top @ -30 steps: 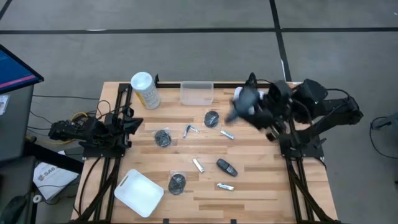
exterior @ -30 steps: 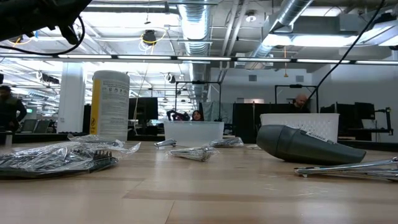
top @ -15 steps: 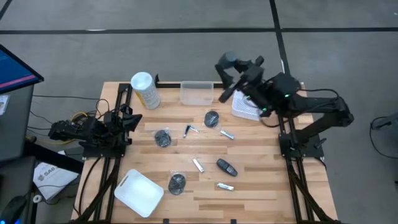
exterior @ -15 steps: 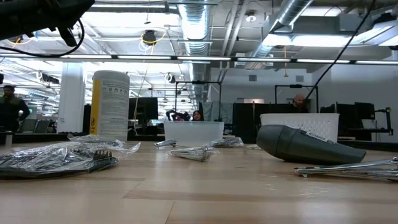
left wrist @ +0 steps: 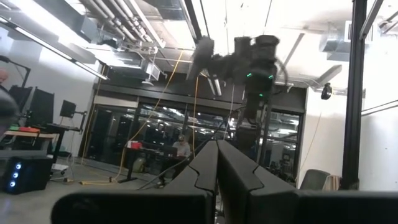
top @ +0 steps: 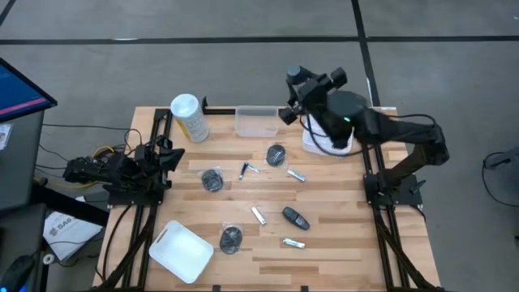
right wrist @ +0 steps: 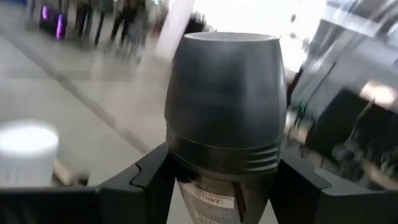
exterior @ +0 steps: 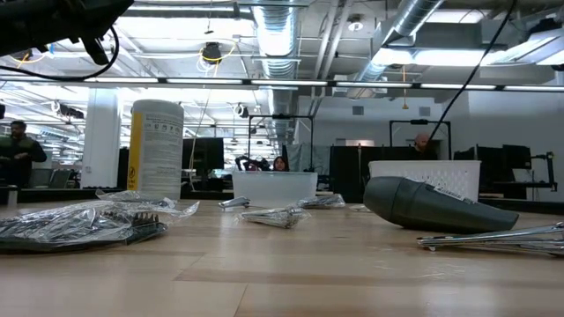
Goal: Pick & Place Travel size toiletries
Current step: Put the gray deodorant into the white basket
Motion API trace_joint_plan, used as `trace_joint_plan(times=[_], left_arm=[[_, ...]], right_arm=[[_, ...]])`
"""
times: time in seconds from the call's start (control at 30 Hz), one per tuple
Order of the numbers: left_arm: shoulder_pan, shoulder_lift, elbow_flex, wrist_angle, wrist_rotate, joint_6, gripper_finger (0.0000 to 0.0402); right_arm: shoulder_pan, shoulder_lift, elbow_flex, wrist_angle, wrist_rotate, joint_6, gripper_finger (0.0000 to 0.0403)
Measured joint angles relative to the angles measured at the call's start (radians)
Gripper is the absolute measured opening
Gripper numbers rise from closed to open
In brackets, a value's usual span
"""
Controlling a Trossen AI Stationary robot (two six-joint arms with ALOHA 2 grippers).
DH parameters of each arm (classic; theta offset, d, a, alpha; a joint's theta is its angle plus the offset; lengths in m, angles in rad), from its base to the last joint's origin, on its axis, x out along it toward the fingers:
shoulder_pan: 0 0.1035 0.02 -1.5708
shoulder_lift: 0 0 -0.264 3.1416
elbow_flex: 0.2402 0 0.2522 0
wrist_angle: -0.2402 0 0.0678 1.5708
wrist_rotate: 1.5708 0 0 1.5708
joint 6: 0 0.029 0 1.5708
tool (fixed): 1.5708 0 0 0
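Note:
My right gripper (top: 302, 96) is raised above the table's far edge, holding a dark grey oblong bottle (right wrist: 224, 112) with a pale end. On the table lie three dark round lumps in clear wrapping (top: 276, 154) (top: 212, 180) (top: 231, 238), several silvery tubes (top: 258, 215) (top: 293, 242) and a dark oblong piece (top: 295, 218). The oblong piece also shows in the low view (exterior: 423, 204). My left gripper (top: 174, 158) waits at the table's left edge, shut and empty. My right gripper pinches the bottle's lower body (right wrist: 217, 186) between its two fingers (right wrist: 146, 177), one on each side. The bottle sticks out past the fingertips along the fingers, pale end foremost. It is lifted clear of the table.
A clear container (top: 257, 121) stands at the far edge. A white basket (top: 324, 139) sits under the right arm. A pale-yellow canister (top: 188, 118) with a white lid stands at the far left. A white tray (top: 182, 251) lies at the near left.
My right gripper has gone down and toward the table's far edge and left, away from the white basket. It carries the dark grey bottle, which stays in its fingers, and it has turned as it went down.

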Motion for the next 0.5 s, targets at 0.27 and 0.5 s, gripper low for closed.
trace_joint_plan(times=[0.27, 0.5], left_arm=[[0.0, 0.0, 0.0, 0.005, 0.0, 0.002, 0.0002], [0.0, 0.0, 0.0, 0.005, 0.002, 0.003, 0.0002]], right_arm=[[-0.289, 0.022, -0.01, -0.697, -0.483, 0.517, 0.0198], [-0.487, 0.109, -0.183, -0.823, -0.661, 0.411, 0.0198]])
